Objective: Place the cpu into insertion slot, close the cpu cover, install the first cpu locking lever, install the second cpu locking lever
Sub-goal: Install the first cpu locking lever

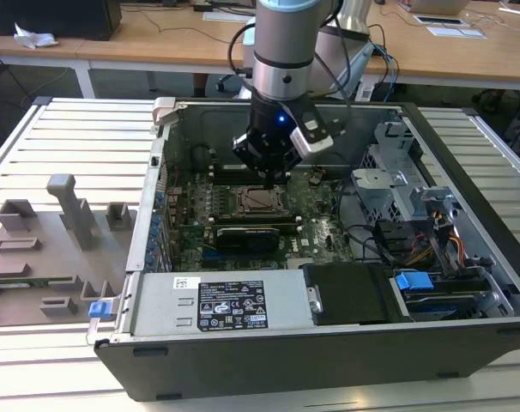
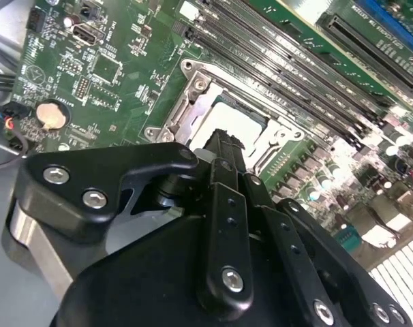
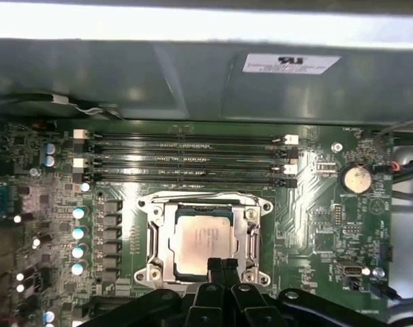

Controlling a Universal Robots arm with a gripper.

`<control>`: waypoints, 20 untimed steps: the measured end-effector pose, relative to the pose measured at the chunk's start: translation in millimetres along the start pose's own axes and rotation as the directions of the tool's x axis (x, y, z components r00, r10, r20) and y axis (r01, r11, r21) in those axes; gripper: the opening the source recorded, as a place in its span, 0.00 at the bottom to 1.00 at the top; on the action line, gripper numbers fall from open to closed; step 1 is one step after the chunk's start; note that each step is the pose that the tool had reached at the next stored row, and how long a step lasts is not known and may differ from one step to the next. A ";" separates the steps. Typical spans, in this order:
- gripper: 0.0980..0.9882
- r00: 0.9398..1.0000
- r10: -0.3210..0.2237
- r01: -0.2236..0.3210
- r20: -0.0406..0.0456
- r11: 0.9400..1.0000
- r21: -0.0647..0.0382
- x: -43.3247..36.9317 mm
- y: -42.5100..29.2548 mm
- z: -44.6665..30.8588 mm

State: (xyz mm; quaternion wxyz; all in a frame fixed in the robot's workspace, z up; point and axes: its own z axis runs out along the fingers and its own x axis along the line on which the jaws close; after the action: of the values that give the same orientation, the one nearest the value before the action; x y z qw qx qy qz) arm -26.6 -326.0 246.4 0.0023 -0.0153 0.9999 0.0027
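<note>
The cpu point(image 3: 205, 237), a pale metal square, lies flat in the insertion slot point(image 1: 258, 202) on the green board. The silvery cpu cover point(image 3: 159, 240) is down around it, framing the chip through its window. A thin locking lever point(image 3: 200, 197) runs along the frame's side nearest the memory slots. My gripper point(image 3: 224, 264) hangs just above the socket, its black fingers pressed together with nothing visible between them. Those fingers point(image 2: 223, 146) hide part of the frame. In the exterior view the gripper point(image 1: 269, 176) sits directly over the socket inside the case.
Long black memory slots point(image 3: 186, 157) run beside the socket. A coin battery point(image 3: 356, 179) sits on the board. The power supply point(image 1: 226, 305) fills the case front, with a drive cage and cables point(image 1: 414, 223) at the exterior view's right. Grey fixtures point(image 1: 54, 249) stand outside at its left.
</note>
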 end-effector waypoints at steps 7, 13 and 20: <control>0.01 1.000 0.000 0.000 0.000 1.000 0.000 -0.1 0.1 -20.0; 0.01 1.000 0.000 0.000 0.000 1.000 0.000 -0.1 0.2 -29.4; 0.01 1.000 0.000 0.000 0.000 1.000 -0.001 -0.1 0.2 -29.6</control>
State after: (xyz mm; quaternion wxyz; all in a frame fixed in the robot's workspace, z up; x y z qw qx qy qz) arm -26.6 -326.0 276.0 0.0023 -0.0153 0.9999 0.0032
